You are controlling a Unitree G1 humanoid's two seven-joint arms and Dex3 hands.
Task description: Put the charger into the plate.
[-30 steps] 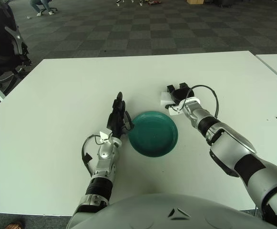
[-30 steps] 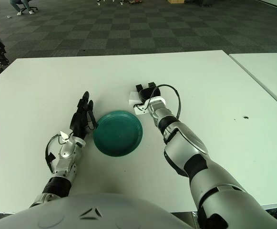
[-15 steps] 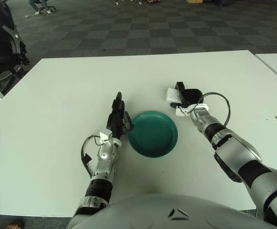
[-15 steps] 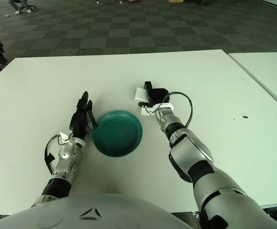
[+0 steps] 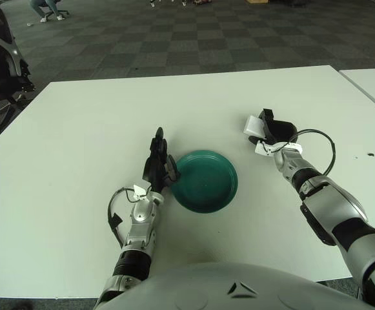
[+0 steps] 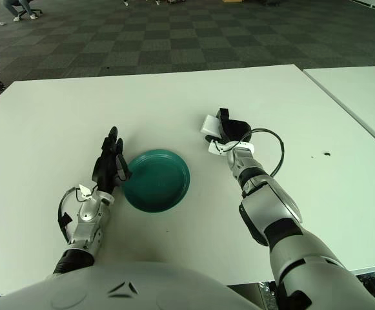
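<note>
Here, right hand point(image 5: 274, 131) clamped on white charger point(image 5: 253, 125), right of green plate point(image 5: 206, 180), left hand point(image 5: 157, 161) fingers apart.

charger point(image 5: 254, 125) right of plate point(image 5: 206, 181) — apart

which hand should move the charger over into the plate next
Right. The right hand is already closed on the small white charger, right of the round green plate. The left hand shows beside the plate's left rim, open.
</note>
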